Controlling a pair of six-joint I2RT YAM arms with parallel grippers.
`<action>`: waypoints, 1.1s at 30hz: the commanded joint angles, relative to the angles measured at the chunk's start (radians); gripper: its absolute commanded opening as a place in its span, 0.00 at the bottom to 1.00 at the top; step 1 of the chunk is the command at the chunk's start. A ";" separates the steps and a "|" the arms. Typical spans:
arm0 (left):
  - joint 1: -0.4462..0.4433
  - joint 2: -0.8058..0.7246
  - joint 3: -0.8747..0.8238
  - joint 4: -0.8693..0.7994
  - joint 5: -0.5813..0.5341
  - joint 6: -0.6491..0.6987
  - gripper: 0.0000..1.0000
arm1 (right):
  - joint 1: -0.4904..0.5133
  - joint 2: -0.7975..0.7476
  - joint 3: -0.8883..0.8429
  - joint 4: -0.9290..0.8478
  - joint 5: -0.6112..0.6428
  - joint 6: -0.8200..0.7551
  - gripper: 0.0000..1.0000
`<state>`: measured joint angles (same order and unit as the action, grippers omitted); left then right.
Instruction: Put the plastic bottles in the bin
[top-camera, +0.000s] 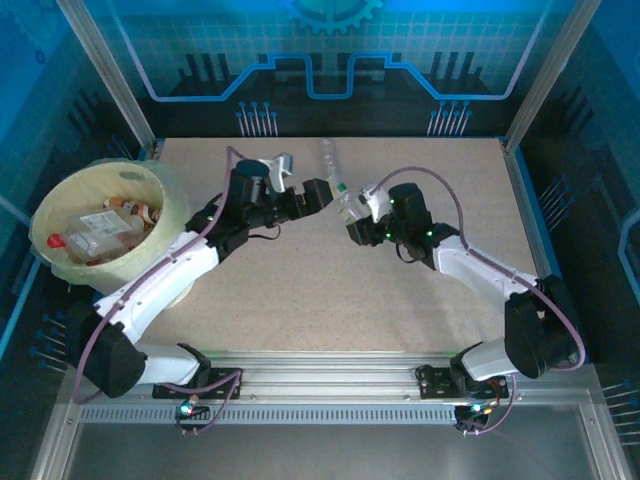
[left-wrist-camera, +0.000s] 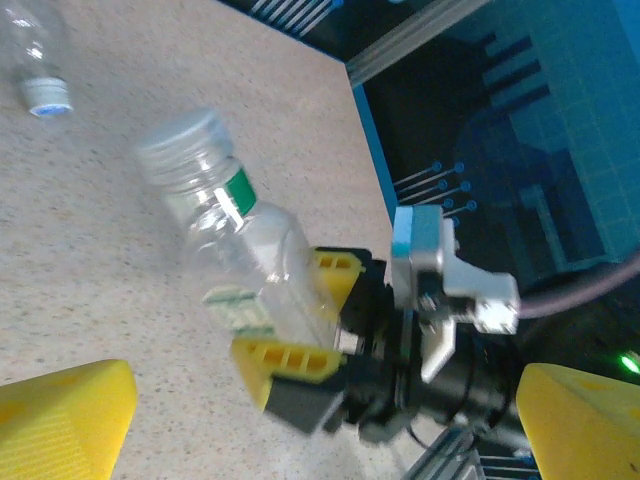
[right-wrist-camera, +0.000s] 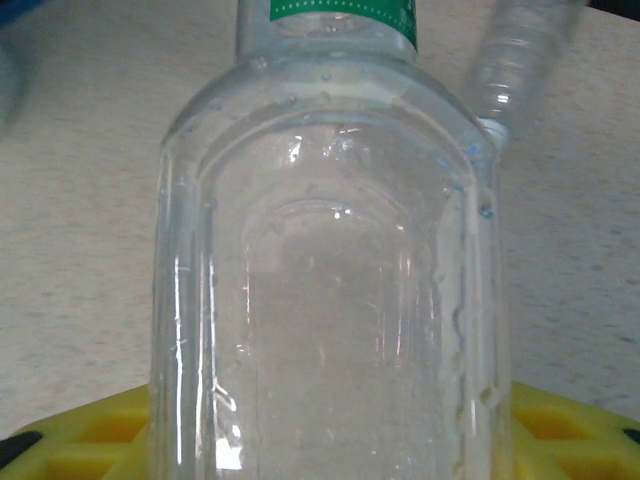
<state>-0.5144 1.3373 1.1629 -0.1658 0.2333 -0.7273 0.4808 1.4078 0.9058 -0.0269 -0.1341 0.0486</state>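
Observation:
My right gripper (top-camera: 356, 216) is shut on the lower body of a clear plastic bottle (top-camera: 345, 199) with a green neck band, holding it above the table's middle. The left wrist view shows that bottle (left-wrist-camera: 235, 245) tilted, its grey cap up-left, between the right gripper's (left-wrist-camera: 312, 318) yellow fingers. Seen close up, the bottle (right-wrist-camera: 330, 280) stands between yellow pads (right-wrist-camera: 575, 430). My left gripper (top-camera: 316, 194) is open just left of it, its fingers (left-wrist-camera: 65, 415) wide apart and bare. A second clear bottle (top-camera: 328, 156) lies behind. The cream bin (top-camera: 168, 190) at far left holds several bottles (top-camera: 100, 230).
The second bottle (left-wrist-camera: 35, 55) lies near the table's back, its cap pointing toward the grippers; it also appears at the upper right (right-wrist-camera: 515, 60) of the right wrist view. Metal frame posts and blue wall panels (top-camera: 350, 60) enclose the table.

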 joint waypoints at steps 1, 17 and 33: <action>-0.023 0.034 -0.013 0.144 -0.027 -0.035 0.99 | 0.041 -0.051 -0.021 0.130 -0.042 0.107 0.42; -0.071 0.124 -0.045 0.225 -0.027 -0.070 0.87 | 0.105 -0.109 -0.032 0.226 -0.191 0.175 0.44; -0.025 0.022 0.048 -0.063 -0.277 0.104 0.55 | 0.100 -0.033 0.113 0.058 -0.127 0.049 0.90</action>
<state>-0.5659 1.4258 1.1488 -0.1181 0.0715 -0.6994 0.5819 1.3651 0.9886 0.0589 -0.2955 0.1219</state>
